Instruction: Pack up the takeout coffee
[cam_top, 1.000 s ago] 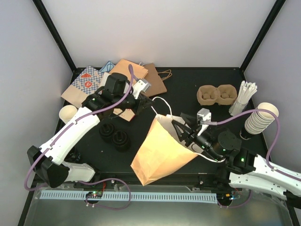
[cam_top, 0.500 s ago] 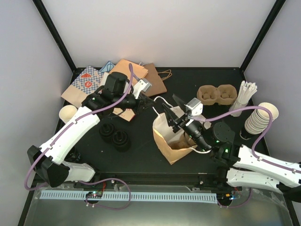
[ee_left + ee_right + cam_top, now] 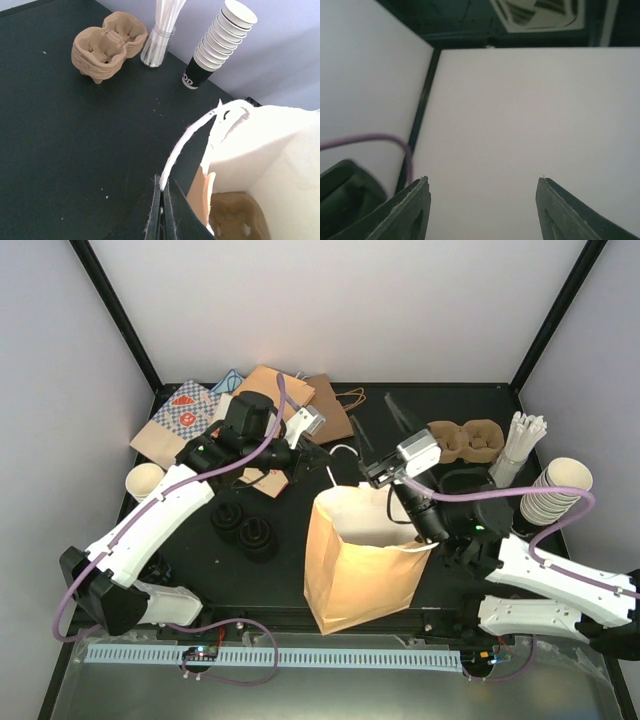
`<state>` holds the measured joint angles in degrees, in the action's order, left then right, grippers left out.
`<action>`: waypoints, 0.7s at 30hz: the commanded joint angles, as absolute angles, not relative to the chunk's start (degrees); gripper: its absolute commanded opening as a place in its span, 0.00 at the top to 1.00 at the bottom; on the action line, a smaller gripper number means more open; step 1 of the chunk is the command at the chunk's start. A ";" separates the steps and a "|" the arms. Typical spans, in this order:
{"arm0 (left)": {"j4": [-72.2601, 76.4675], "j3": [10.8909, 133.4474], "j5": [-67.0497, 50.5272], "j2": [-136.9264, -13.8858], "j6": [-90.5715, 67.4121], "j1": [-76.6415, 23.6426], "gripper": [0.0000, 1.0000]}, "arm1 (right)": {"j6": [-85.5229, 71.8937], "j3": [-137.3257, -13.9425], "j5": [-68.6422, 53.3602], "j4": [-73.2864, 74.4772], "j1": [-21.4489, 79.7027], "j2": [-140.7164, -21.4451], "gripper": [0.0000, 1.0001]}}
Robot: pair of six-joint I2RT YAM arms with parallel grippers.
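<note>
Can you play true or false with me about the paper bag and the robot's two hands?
1. The paper bag is standing up with its top open. True.
2. The left gripper pinches the bag's white handle. True.
3. The right gripper holds a cup. False: it is open and holds nothing.
4. The bag is empty. False: a brown carrier lies inside it.

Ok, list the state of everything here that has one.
paper bag: upright, mouth open
bag handle: pinched by left gripper
left gripper: shut on the bag handle
right gripper: open, empty
carrier stack: on table, outside bag
pulp carrier: inside bag
</note>
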<state>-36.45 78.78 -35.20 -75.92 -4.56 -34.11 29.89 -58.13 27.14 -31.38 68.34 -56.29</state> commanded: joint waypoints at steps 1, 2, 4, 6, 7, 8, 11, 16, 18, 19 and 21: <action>-36.15 82.02 -35.42 -76.75 -3.65 -34.26 0.98 | 43.56 -61.34 32.36 -39.21 68.28 -56.92 0.38; -36.23 82.09 -35.39 -76.74 -3.53 -34.27 0.98 | 46.93 -61.76 33.94 -41.38 68.21 -57.65 0.37; -36.61 82.37 -35.38 -76.89 -3.39 -34.23 0.99 | 54.04 -62.74 36.26 -45.24 67.72 -59.38 0.36; -36.97 82.68 -35.45 -76.77 -3.38 -34.28 0.99 | 60.00 -63.69 37.22 -46.04 66.58 -60.92 0.35; -36.99 82.85 -35.54 -76.62 -3.53 -34.29 0.98 | 61.70 -64.00 37.64 -46.01 65.70 -61.80 0.34; -36.93 82.95 -35.80 -76.47 -3.72 -34.32 0.98 | 62.81 -64.21 38.10 -45.57 64.72 -62.70 0.34; -36.83 83.70 -37.14 -76.09 -4.25 -34.36 0.98 | 64.32 -65.03 39.85 -45.36 62.89 -65.44 0.32; -38.03 85.12 -36.14 -76.39 -2.81 -34.21 0.99 | 54.57 -71.89 39.76 -27.21 62.21 -64.09 0.31; -38.39 85.96 -36.53 -76.78 -2.27 -34.24 0.98 | 49.29 -73.58 36.87 -17.40 62.22 -61.76 0.29; -38.41 86.34 -36.67 -76.94 -2.06 -34.23 0.99 | 46.85 -74.31 35.88 -12.90 62.23 -60.66 0.29; -38.44 87.31 -36.84 -77.20 -1.58 -34.26 0.98 | 42.10 -75.29 35.05 -4.44 62.22 -58.49 0.29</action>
<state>-37.95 83.18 -35.44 -76.66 -3.60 -34.15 52.80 -71.59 37.39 -23.24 62.35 -64.01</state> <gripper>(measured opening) 0.031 0.709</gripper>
